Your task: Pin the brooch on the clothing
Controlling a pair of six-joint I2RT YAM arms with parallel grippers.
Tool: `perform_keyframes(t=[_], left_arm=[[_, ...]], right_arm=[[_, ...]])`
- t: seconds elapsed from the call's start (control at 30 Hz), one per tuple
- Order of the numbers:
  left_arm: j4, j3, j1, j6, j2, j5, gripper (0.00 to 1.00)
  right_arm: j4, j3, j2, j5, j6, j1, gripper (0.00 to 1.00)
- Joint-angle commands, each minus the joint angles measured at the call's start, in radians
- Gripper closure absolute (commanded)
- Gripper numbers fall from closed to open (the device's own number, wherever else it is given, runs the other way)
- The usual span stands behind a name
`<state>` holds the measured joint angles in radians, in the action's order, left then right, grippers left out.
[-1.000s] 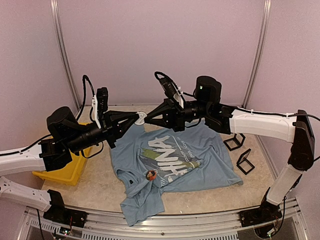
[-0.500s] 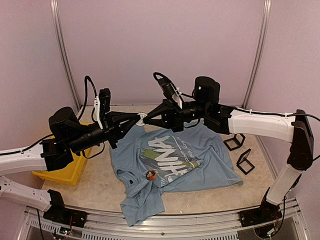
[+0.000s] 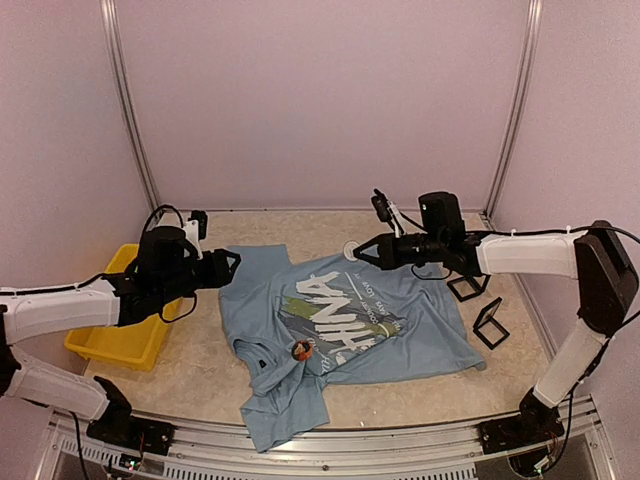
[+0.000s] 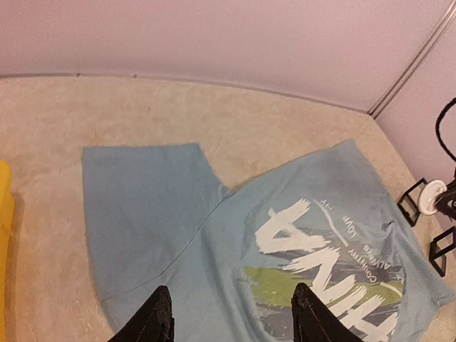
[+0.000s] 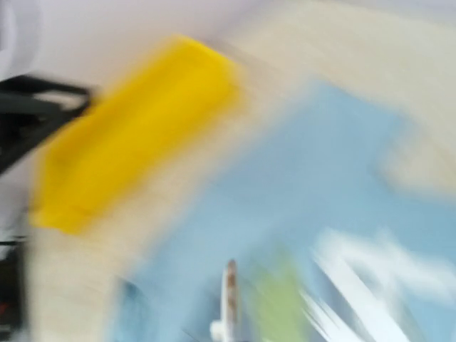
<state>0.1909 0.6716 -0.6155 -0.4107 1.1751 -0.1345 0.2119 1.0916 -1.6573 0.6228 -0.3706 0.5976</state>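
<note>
The clothing (image 3: 400,330) is a light blue T-shirt with white lettering, lying flat on the table; it also fills the left wrist view (image 4: 164,206) and shows blurred in the right wrist view (image 5: 320,178). My right gripper (image 3: 362,251) hovers over the shirt's far edge, shut on the brooch (image 3: 350,249), a small round white disc. That disc appears at the right edge of the left wrist view (image 4: 432,196) and edge-on in the right wrist view (image 5: 229,296). My left gripper (image 3: 231,263) (image 4: 233,292) is open and empty above the shirt's left sleeve.
A small round orange and dark badge (image 3: 300,350) lies on the shirt near its collar. A yellow bin (image 3: 105,335) (image 5: 135,135) stands at the left. Two small black frames (image 3: 468,285) (image 3: 490,322) stand right of the shirt. Walls close in behind and beside.
Both grippers met on the white disc above the shirt's far edge. The left has let go, opened and pulled back left; the right has drawn back right with the disc.
</note>
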Motion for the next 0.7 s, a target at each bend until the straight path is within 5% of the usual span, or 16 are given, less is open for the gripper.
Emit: perform_keyframes(t=[0.0, 0.3, 0.67], left_arm=[[-0.054, -0.102, 0.044, -0.145, 0.134, 0.048, 0.48], [-0.071, 0.147, 0.068, -0.099, 0.705, 0.041, 0.57], [-0.210, 0.555, 0.184, 0.085, 0.946, -0.246, 0.51]], right_arm=[[-0.085, -0.110, -0.041, -0.181, -0.078, -0.034, 1.00], [-0.034, -0.186, -0.201, -0.257, -0.151, -0.166, 1.00], [-0.086, -0.068, -0.347, -0.344, -0.073, -0.280, 1.00]])
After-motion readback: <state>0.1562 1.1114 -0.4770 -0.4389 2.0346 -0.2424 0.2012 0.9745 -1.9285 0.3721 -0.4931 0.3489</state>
